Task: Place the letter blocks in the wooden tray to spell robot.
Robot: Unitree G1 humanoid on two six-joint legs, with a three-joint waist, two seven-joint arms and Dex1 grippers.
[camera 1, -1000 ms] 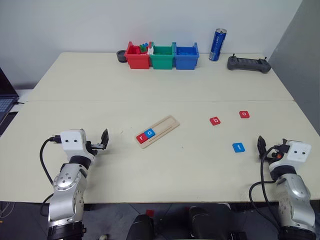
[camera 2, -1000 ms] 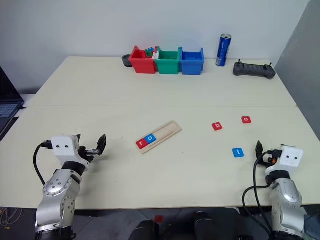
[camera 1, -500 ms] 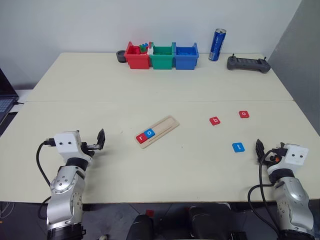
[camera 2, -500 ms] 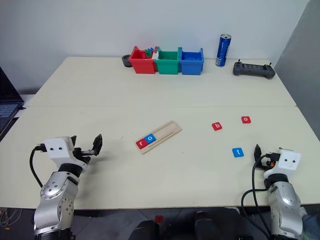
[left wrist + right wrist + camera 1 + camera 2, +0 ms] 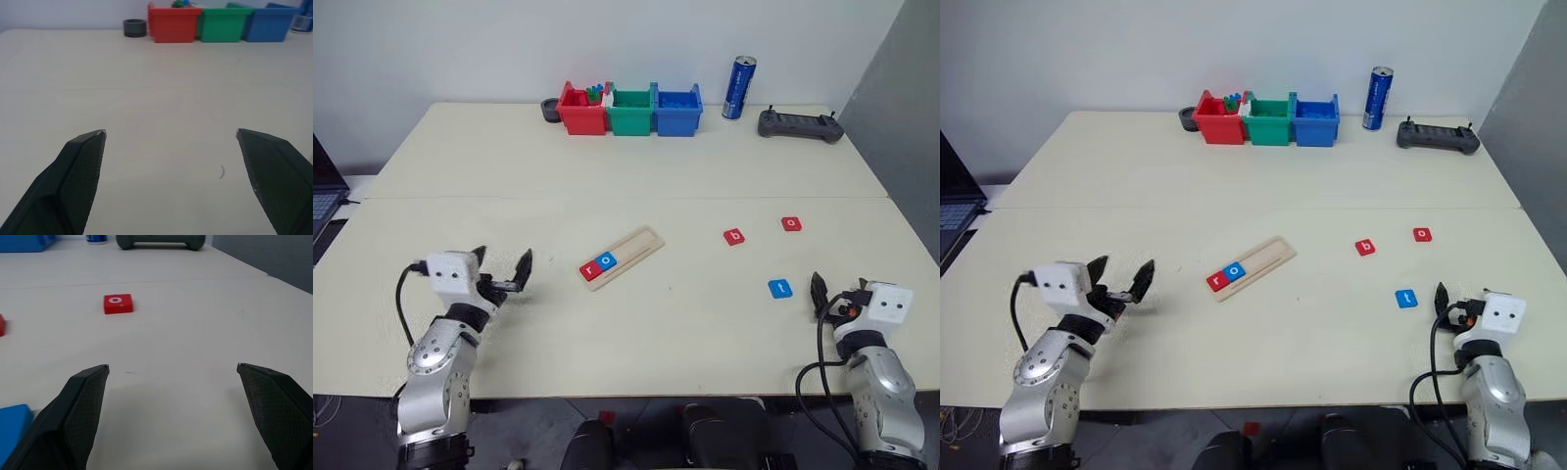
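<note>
The wooden tray [image 5: 642,243] lies slanted at mid-table, with a red r block [image 5: 590,271] and a blue o block [image 5: 609,260] at its near end. To the right, loose on the table, lie a red b block [image 5: 733,236], a red o block [image 5: 791,223] and a blue t block [image 5: 780,288]. My left gripper [image 5: 502,264] hovers open and empty left of the tray, fingers wide apart in the left wrist view [image 5: 171,132]. My right gripper [image 5: 172,366] is open and empty just right of the t block, with the red o block [image 5: 118,303] ahead of it.
Red [image 5: 580,110], green [image 5: 632,111] and blue [image 5: 676,110] bins stand in a row at the back edge, a small dark round dish [image 5: 550,109] to their left. A blue can [image 5: 739,87] and a dark controller [image 5: 800,124] sit at the back right. A laptop [image 5: 323,201] lies off the left edge.
My left gripper has barely moved and turned only slightly. The right arm and all blocks have stayed put.
</note>
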